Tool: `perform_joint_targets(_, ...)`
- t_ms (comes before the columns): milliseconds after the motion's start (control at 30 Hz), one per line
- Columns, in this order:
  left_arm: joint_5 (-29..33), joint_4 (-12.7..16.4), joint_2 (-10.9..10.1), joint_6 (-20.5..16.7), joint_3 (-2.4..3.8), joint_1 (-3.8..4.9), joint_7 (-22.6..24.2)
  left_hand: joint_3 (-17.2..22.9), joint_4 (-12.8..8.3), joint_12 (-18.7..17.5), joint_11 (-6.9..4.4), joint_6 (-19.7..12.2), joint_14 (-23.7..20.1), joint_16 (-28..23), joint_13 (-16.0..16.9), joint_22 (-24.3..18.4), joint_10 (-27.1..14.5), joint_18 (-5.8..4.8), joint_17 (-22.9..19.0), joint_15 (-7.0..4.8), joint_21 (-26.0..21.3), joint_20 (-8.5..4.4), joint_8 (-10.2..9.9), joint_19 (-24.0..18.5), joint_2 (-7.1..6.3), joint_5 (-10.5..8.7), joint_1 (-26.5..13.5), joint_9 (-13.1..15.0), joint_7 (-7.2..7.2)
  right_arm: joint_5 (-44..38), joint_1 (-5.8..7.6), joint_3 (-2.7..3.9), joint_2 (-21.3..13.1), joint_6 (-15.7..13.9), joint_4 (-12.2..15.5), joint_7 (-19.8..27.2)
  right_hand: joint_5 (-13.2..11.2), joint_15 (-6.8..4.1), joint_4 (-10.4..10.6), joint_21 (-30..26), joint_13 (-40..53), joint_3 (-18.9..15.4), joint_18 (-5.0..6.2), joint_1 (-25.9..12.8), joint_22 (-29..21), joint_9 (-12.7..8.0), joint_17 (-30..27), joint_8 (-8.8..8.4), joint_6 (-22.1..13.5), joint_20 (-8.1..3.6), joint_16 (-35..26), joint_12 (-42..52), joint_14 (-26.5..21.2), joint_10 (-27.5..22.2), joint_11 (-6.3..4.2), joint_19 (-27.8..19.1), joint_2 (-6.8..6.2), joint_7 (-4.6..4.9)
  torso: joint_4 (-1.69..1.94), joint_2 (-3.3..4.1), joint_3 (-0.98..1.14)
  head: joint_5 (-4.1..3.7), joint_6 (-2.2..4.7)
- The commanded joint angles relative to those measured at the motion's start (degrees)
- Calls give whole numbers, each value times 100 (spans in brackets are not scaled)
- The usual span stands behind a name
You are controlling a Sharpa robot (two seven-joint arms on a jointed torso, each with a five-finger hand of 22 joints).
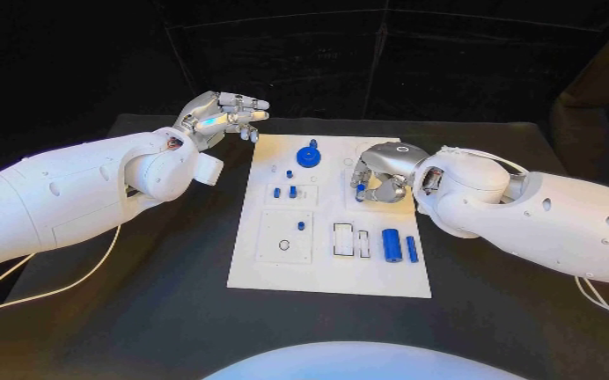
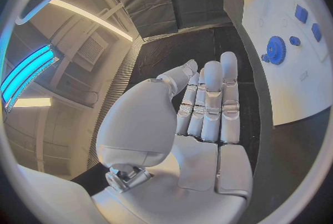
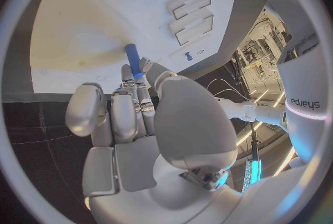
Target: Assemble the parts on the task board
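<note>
Right hand [image 3: 149, 124] pinching a blue peg [image 3: 132, 60] over the task board [image 1: 327, 266], "sharpa" apparently on the arm, left hand [image 1: 229, 116] empty, fingers together.

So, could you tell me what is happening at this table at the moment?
The robot is assembling small blue parts on the white task board. Its right hand is over the board's right side, holding a small blue peg in its fingertips. The left hand hovers beside the board's far left corner, holding nothing. A blue gear, several small pegs and two blue cylinders stand or lie on the board.
</note>
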Motion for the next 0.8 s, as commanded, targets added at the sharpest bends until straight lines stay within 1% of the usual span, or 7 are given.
perform_joint_targets(33,21,-1,-1,42,5,11,19,-37,-6,38,6,14,-42,-38,5,-9,-46,33,-5,2,-10,-23,28,-25,72,26,-2,6,11,-36,12,6,-57,-576,120,99,25,-32,-12,24,6,57,36,62,7,9,13,23,52,-27,28,-26,199,58,-1,10,28,3,2,-5,-4,1,11)
perform_joint_targets(167,21,-12,2,36,5,10,19,-37,-6,38,6,14,-42,-38,5,-9,-46,33,-5,2,-10,-23,28,-25,72,26,-2,6,11,5,22,16,-216,-682,377,73,8,-32,-17,26,6,72,35,61,8,10,15,23,61,-28,32,-36,200,66,1,10,27,6,0,-10,-7,5,13)
perform_joint_targets(267,21,-14,6,41,5,10,22,-37,-6,38,6,14,-42,-38,5,-9,-47,33,-6,2,-10,-23,29,-25,72,26,-2,6,11,58,49,27,-315,-698,571,58,-11,-30,-17,31,5,77,33,52,17,9,15,21,65,-28,33,-44,200,71,3,14,18,8,9,-4,-8,7,22)
perform_joint_targets(433,21,-15,14,42,5,10,22,-37,-5,43,6,11,-42,-38,5,-11,-51,34,-10,2,-13,-23,29,-25,79,26,-1,5,12,121,70,36,-342,-719,804,63,-11,-30,-17,31,5,77,33,52,17,9,15,21,65,-28,33,-44,200,71,3,14,18,8,9,-2,-3,33,20)
perform_joint_targets(600,21,-10,17,37,5,10,23,-37,-5,43,6,11,-42,-38,5,-11,-51,34,-10,2,-13,-23,29,-25,79,26,-1,5,12,111,75,36,-126,-705,946,121,-22,-29,-16,30,3,82,34,40,15,8,12,17,65,-27,33,-56,199,71,6,13,8,9,1,1,-6,104,6)
perform_joint_targets(700,21,-1,26,38,5,11,24,-37,-5,43,6,11,-42,-38,5,-11,-51,34,-10,2,-13,-23,29,-25,79,26,-1,5,12,58,68,32,122,-678,940,197,-26,-27,-15,27,2,87,34,32,9,6,10,13,62,-27,33,-67,199,67,9,11,3,11,10,2,-6,135,-14)
perform_joint_targets(800,21,7,37,39,5,11,26,-37,-5,43,6,11,-42,-38,5,-11,-51,34,-10,2,-13,-23,29,-25,79,26,-1,5,12,-4,20,27,385,-653,884,289,-23,-26,-16,26,-1,99,35,32,7,4,8,8,59,-26,33,-79,198,61,10,10,5,11,4,6,-4,164,-28)
